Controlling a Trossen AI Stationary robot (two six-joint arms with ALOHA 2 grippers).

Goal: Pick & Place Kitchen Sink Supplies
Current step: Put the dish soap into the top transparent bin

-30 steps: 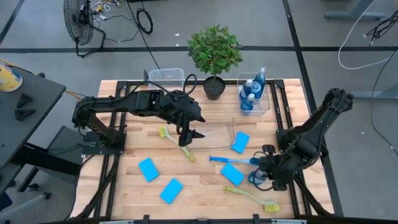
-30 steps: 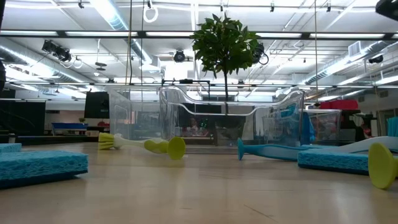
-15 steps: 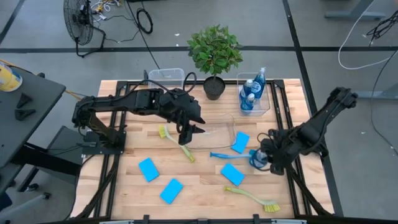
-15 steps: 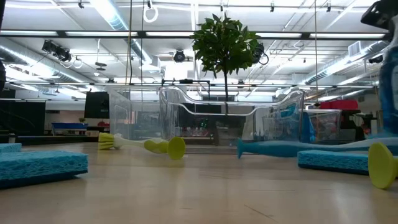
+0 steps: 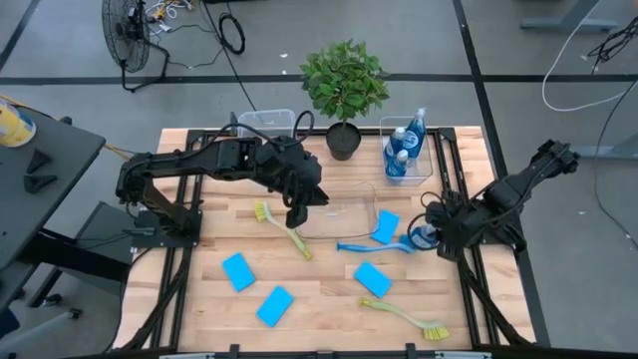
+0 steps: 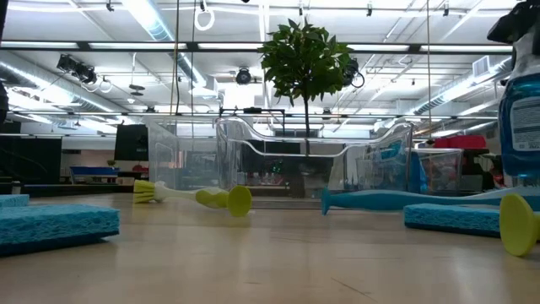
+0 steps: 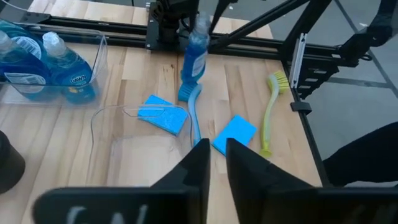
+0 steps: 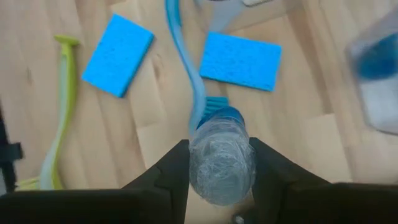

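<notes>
the right gripper (image 8: 214, 163) is pinching a small clear bottle (image 8: 221, 155) of blue liquid by its top, held clear of the table just right of the blue brush (image 5: 371, 248). the bottle looks light but smooth and a bit squashy, so a hold around its top seems safest. left of that brush, over the clear bin (image 5: 349, 210), the left gripper (image 7: 216, 163) hangs empty, fingers nearly pressed together. more bottles stand in the back bin (image 5: 431, 158) beyond the brush.
</notes>
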